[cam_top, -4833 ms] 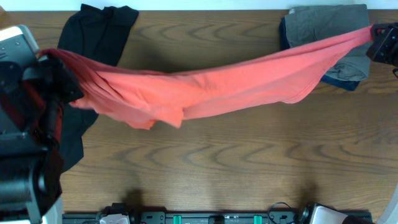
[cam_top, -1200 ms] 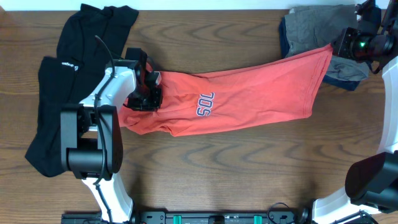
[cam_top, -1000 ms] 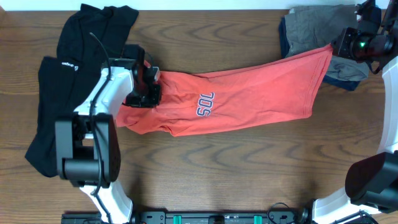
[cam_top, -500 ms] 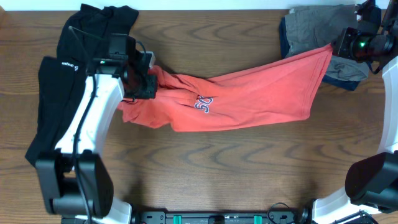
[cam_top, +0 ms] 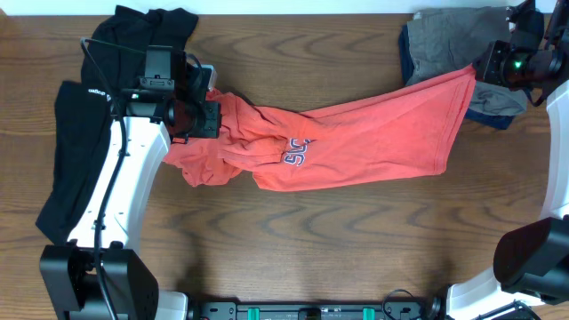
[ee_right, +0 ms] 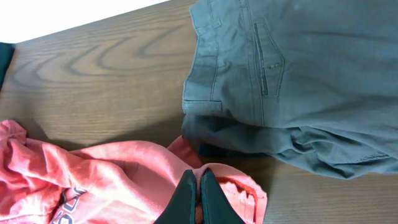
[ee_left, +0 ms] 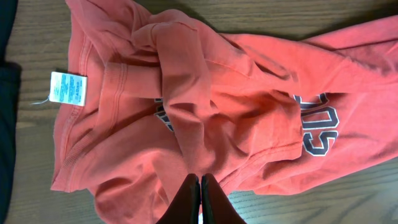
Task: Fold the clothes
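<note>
The coral-red T-shirt [cam_top: 364,138] lies stretched across the table, bunched at its left end, with block lettering [cam_top: 297,153] showing. My left gripper [cam_top: 206,116] is shut and empty above that left end [ee_left: 186,124]; a white label [ee_left: 67,88] shows near the collar. My right gripper [cam_top: 484,64] is shut on the shirt's far right corner [ee_right: 217,177], held well above the table. The long black garment [cam_top: 80,160] with a small white logo lies flat at the far left, partly under my left arm.
Grey trousers [cam_top: 458,36] lie folded at the back right corner, over something dark blue [cam_top: 493,114], right beside my right gripper; they fill the upper right of the right wrist view [ee_right: 298,81]. Bare wooden table [cam_top: 311,240] runs along the front.
My left gripper has moved down, as has the shirt's left end, which is now bunched and ridged. The lettering has crumpled. The right gripper has also moved down.
</note>
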Controlling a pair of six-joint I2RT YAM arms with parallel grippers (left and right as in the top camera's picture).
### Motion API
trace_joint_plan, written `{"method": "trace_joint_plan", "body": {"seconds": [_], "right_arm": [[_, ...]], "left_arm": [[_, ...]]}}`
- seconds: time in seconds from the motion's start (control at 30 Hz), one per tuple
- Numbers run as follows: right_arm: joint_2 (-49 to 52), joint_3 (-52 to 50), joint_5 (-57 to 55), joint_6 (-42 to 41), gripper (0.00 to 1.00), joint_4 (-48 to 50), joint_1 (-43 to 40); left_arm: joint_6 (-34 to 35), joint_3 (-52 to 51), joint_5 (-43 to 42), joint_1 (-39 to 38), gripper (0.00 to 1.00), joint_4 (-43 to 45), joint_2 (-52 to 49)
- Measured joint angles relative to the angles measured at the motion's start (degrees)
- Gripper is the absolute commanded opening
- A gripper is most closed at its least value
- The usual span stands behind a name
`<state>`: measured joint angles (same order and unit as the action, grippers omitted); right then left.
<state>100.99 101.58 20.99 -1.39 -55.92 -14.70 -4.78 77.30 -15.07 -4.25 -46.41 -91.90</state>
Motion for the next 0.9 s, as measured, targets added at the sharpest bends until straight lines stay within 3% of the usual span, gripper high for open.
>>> {"method": "trace_joint_plan", "body": {"seconds": [0.07,0.27,0.3,0.63,0.9], "right_arm": [[0.0,0.0,0.0,0.2,0.01,0.0,0.0],[0.0,0.0,0.0,0.4,0.01,-0.3,0.0],[0.0,0.0,0.0,0.4,0.01,-0.3,0.0],[0.0,0.0,0.0,0.5,0.01,-0.4,0.0],[0.0,0.0,0.0,0.6,0.01,-0.4,0.0]], "left_arm": [[0.0,0.0,0.0,0.0,0.07,-0.1,0.0],[-0.2,0.0,-0.6,0.0,0.37,-2.6,-0.5],[-0.1,0.0,-1.0,0.0,0.39,-3.2,-0.9],[0.0,-0.1,-2.8,0.0,0.4,-5.7,-9.9],[0.0,-0.1,-3.0,0.0,0.39,-5.7,-11.1]]}}
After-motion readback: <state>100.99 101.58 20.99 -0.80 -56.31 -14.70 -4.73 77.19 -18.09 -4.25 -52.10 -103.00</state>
